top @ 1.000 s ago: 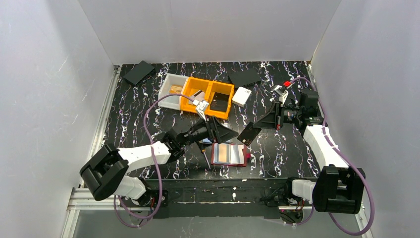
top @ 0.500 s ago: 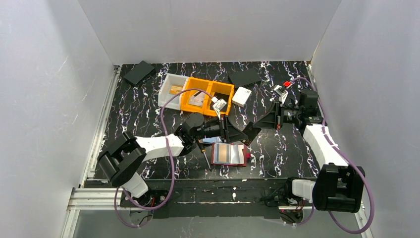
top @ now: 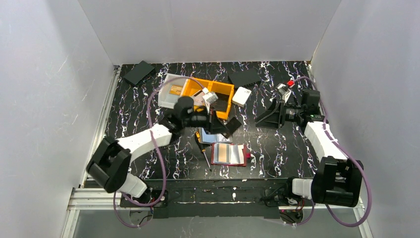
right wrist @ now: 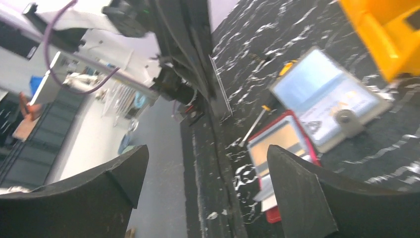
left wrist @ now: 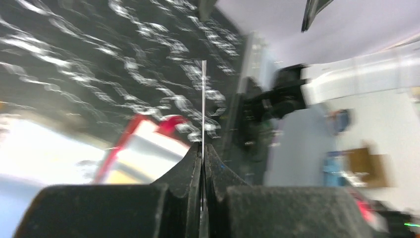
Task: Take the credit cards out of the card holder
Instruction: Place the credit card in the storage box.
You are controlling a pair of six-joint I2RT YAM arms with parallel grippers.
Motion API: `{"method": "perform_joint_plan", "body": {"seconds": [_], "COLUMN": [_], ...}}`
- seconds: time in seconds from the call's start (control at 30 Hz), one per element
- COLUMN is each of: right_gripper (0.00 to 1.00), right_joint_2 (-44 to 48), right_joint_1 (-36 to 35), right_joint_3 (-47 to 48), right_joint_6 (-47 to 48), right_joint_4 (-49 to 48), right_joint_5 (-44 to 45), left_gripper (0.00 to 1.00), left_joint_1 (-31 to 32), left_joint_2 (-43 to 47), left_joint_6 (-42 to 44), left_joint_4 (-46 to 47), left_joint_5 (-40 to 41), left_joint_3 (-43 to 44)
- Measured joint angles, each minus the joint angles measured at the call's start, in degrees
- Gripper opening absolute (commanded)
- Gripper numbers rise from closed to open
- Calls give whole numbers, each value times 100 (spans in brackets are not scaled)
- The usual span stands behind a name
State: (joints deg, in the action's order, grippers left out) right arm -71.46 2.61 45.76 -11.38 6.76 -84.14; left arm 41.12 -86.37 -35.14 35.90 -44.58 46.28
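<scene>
One card held | left gripper clamped on thin dark plastic credit card, edge-on, above middle of black marbled table | right gripper spread, empty | card likely light, stiff, slick: pinch a short edge | colour possibly grey, view blurred | open card holder with light-blue pages beside open red card holder near front edge

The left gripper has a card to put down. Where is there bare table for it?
Bare table lies right of the red card holder, up to the right arm, and left of the white bin, toward the table's left edge. It is crowded around the left gripper and its card: the blue-paged card holder, screwdriver and orange bin sit close.
</scene>
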Motion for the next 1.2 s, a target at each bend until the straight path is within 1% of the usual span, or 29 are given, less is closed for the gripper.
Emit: {"method": "perform_joint_plan", "body": {"seconds": [0.1, 0.17, 0.2, 0.23, 0.3, 0.37, 0.43, 0.53, 0.6, 0.67, 0.83, 0.93, 1.2], "right_gripper": [98, 98, 98, 98, 98, 98, 98, 98, 98, 98, 98, 98, 98], "right_joint_2": [-66, -66, -74, -87, -144, -273, -474, -647, -660, -660, -660, -660, -732], "right_joint_1": [389, 597, 667, 697, 702, 710, 723, 765, 785, 789, 802, 817, 922], "right_joint_3": [57, 203, 323, 433, 581, 590, 590, 590, 590, 590, 590, 590, 590], "right_joint_6": [358, 968, 1377, 1731, 2341, 2715, 3080, 3477, 3692, 3845, 4013, 4061, 4157], "right_joint_4": [133, 584, 866, 1091, 1388, 1582, 1875, 2253, 2452, 2575, 2677, 2745, 2815], "right_joint_5": [203, 568, 811, 1025, 1379, 1539, 1672, 1814, 1858, 1899, 1961, 1963, 1943], "left_gripper": [0, 0, 0, 0, 0, 0, 0, 0, 0, 0, 0, 0, 0], "left_joint_1": [-483, -616, -654, -680, -754, -828, -894, -957, -992, -1001, -999, -999, -999], "left_joint_2": [409, 363, 297, 216, -120, -557, -1093, -1941, -2476, -2979, -3976, -4223, -4315], "left_joint_6": [1882, 3429, 4094, 4583, 5748, 6610, 7291, 8085, 8561, 8909, 9377, 9573, 9976], "left_joint_4": [-2514, -4430, -5165, -5718, -6985, -7884, -8557, -9162, -9442, -9691, -9958, -9969, -9809], "left_joint_5": [96, 426, 597, 743, 1108, 1379, 1604, 1816, 1897, 1978, 2048, 2044, 2035], "left_joint_3": [883, 2068, 2592, 3008, 4129, 5025, 5786, 6592, 6902, 7182, 7919, 8155, 8271]}}
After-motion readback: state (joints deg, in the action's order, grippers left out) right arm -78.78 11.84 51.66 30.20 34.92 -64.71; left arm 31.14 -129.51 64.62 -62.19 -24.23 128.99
